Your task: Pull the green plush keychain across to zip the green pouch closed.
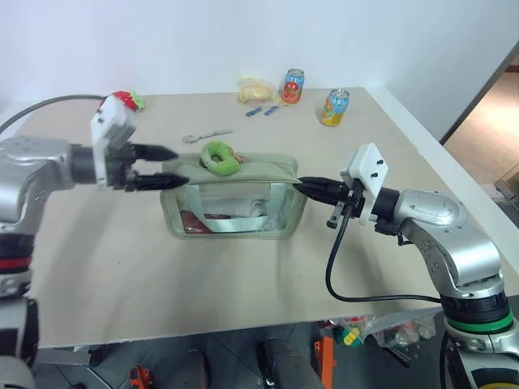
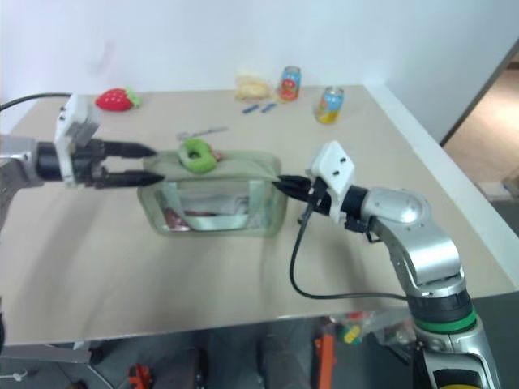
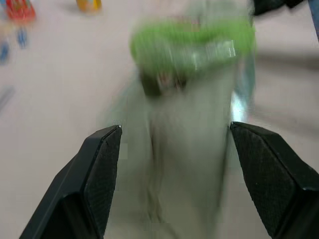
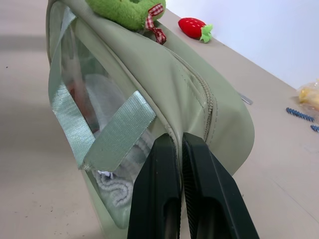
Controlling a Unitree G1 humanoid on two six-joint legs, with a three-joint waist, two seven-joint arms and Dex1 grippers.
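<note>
The green pouch (image 1: 259, 168) stands in the middle of the table, its clear side panel facing me. The green plush keychain (image 1: 219, 156) lies on the pouch's top, left of its middle. My left gripper (image 1: 180, 166) is open at the pouch's left end, a short way short of the keychain, and holds nothing. In the left wrist view its fingers (image 3: 99, 169) stand wide either side of the pouch top (image 3: 184, 149), with the keychain (image 3: 192, 42) ahead. My right gripper (image 1: 304, 188) is shut on the pouch's right end, its fingertips (image 4: 167, 149) pinching the seam.
A red strawberry toy (image 2: 116, 99) sits at the back left. A spoon (image 1: 207, 135) lies behind the pouch. Two drink cans (image 1: 293, 86) (image 1: 334, 107), a yellow packet (image 1: 255, 89) and small blue pieces (image 1: 261, 111) are at the back. The table's right edge (image 1: 454, 186) runs close to my right arm.
</note>
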